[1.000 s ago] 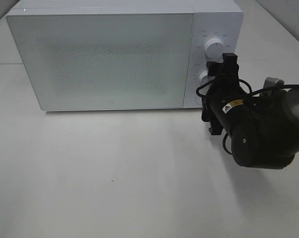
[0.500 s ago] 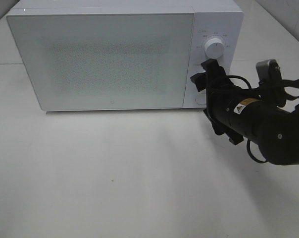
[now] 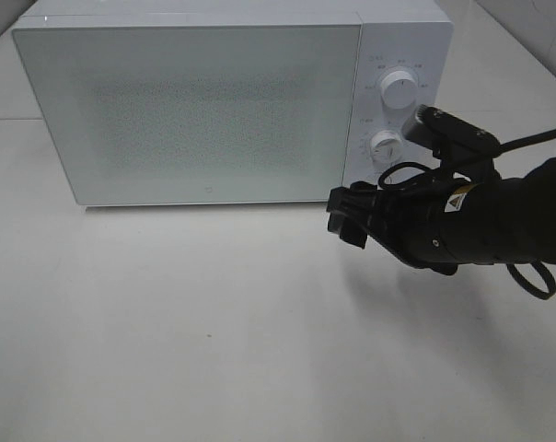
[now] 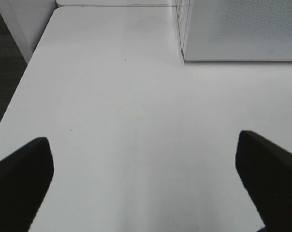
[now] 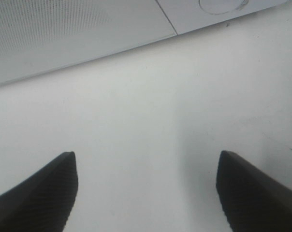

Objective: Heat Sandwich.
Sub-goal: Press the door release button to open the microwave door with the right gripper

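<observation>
In front of the microwave's lower right corner, your right gripper hovers over the desk, black jaws spread wide and empty. Its wrist view adds the dark, tapering fingers above smooth white surface, and the door's dotted mesh.

You see the left gripper only in its own wrist view: jaws fully apart, holding nothing, near the desk's left edge.

Only the high view shows the two round white dials. The door is shut. No view shows the sandwich, so you cannot tell where it is.
</observation>
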Tool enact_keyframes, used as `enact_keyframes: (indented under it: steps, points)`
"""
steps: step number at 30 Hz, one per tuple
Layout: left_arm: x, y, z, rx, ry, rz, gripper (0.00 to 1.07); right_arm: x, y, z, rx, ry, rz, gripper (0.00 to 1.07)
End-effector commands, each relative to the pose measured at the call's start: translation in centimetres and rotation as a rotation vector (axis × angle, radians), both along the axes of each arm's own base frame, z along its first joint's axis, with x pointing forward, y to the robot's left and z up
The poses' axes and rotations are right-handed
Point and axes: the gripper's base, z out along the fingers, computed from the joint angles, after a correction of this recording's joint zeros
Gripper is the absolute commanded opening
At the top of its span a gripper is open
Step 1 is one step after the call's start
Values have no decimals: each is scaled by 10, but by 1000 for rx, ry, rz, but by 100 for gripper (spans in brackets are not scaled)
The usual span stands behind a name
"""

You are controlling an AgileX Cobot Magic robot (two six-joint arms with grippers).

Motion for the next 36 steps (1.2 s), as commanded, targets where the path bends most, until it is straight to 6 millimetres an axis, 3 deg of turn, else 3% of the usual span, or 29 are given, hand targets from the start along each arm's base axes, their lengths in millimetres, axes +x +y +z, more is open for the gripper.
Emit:
enact_keyframes:
  steps: [1,9,17,36]
  points:
    - [-3,-1,-1,-8,-33,2,98,-3,2,3,-88,44,134,76]
    - [-3,-1,-1,-8,-33,2,98,-7,6,9,-222,111,346,76]
    - [-3,-1,-1,-8,-33,2,98,-14,-2,37,-284,10,403,76]
    - [-3,-1,-1,-8,-33,2,98,-78,-50,111,-419,-15,438,76]
